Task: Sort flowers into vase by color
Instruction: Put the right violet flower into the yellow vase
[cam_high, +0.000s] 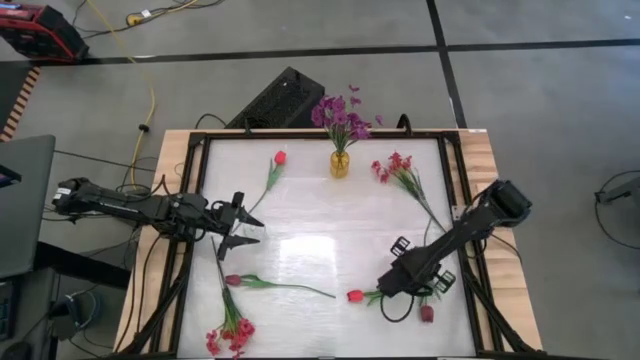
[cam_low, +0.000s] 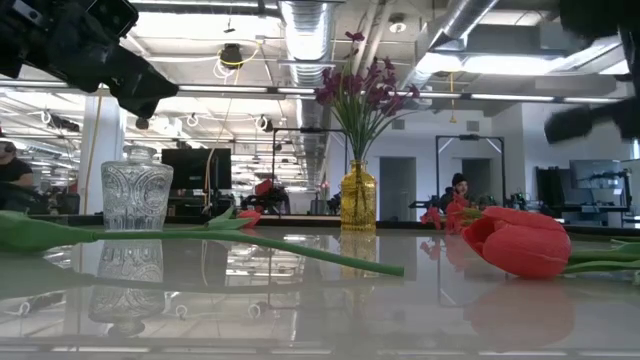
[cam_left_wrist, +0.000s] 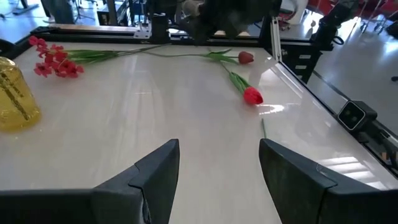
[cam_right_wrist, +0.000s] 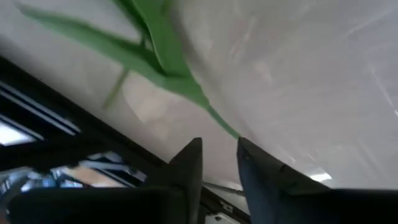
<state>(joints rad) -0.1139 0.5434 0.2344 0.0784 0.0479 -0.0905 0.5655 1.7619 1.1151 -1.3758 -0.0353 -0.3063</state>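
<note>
A yellow vase (cam_high: 340, 165) at the far middle holds purple flowers (cam_high: 340, 115). The red tulip (cam_high: 354, 296) lies flat on the table near the near edge, large in the low view (cam_low: 515, 242). My right gripper (cam_high: 385, 288) stands over the near-right maroon tulip's stem, beyond its leaves. The fingers are narrowly open, with the green stem (cam_right_wrist: 214, 116) running into the gap between them (cam_right_wrist: 219, 142). My left gripper (cam_high: 250, 228) hovers open at the table's left, holding nothing (cam_left_wrist: 219, 146). A clear glass vase (cam_low: 137, 195) stands below it. My right gripper comes down at a slant onto the maroon tulip's stem (cam_right_wrist: 231, 129), well away from the bloom, with a finger on either side. I cannot tell whether the fingers touch it. The tulip lies on the table.
Other flowers lie on the table: a red tulip (cam_high: 279, 158) at the far left, pink-red clusters at the far right (cam_high: 395, 165) and near left (cam_high: 230, 335), and dark maroon tulips at near left (cam_high: 233, 281) and near right (cam_high: 427, 313). The table's middle is bare.
</note>
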